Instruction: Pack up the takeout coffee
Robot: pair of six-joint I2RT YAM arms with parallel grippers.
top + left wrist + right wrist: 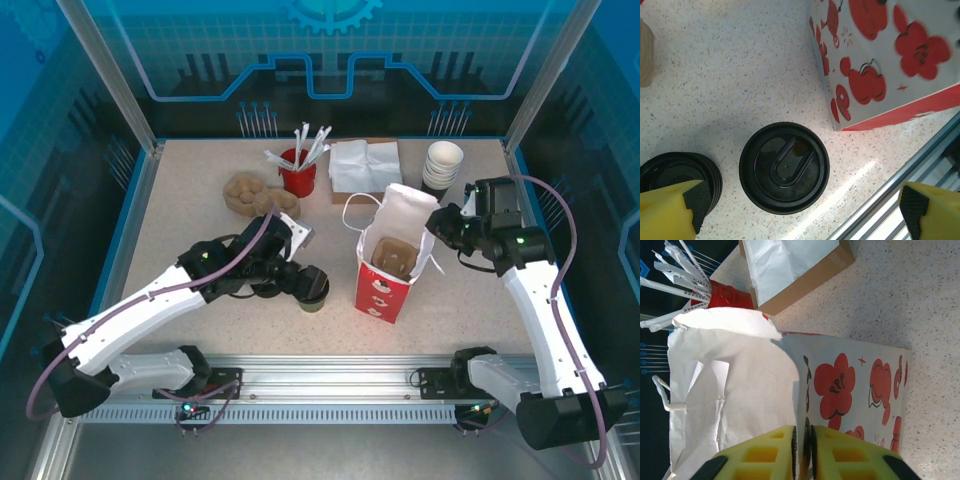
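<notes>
The takeout coffee (784, 167) stands upright on the speckled table (725, 75), long axis vertical and black lid up. Its sip hole is turned toward the red-and-white paper bag (880, 60). The cup sits close to the table's near edge, where the metal rail (925, 155) runs. A stack of loose lids (667, 172) is just beside it, and a strip of bare tabletop separates it from the bag. The left gripper (802, 202) hangs above it, jaws spread wide, holding nothing. The right gripper (803, 450) pinches the bag's upper rim, and the bag's mouth gapes open.
</notes>
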